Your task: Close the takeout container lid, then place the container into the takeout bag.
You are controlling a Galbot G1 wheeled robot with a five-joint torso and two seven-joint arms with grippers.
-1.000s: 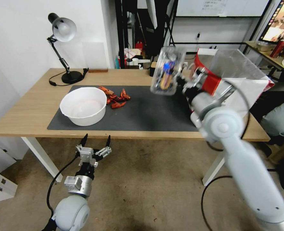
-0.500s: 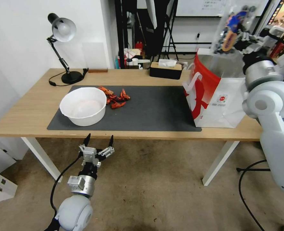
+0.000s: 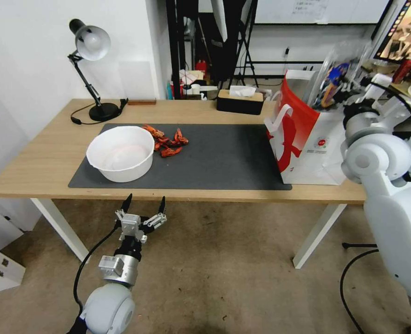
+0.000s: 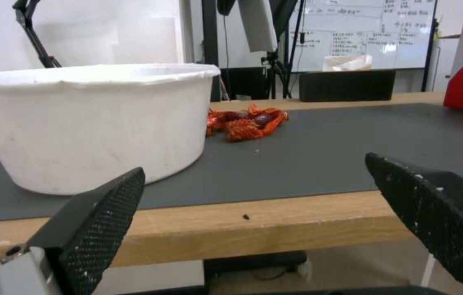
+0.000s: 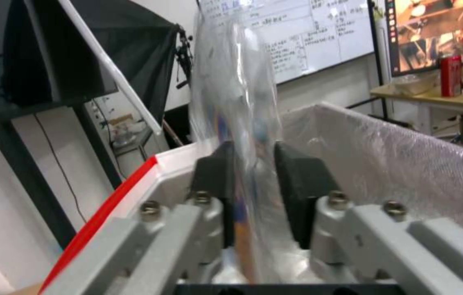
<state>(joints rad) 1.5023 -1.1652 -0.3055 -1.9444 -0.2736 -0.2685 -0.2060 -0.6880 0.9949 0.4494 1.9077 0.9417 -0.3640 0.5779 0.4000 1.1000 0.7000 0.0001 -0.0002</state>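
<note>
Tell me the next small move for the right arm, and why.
Probably open it the rest of the way. The right tool is starting to release the berry box, which stands on edge at the open mouth of the paper bag, with much of it above the rim. Letting go now should let it drop in. The left tool hangs open in front of the table.

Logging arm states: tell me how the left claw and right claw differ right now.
The left claw is open and empty, low before the table's front edge; the right claw is starting to release the takeout container, above the takeout bag's mouth. Both have dark textured pads.
</note>
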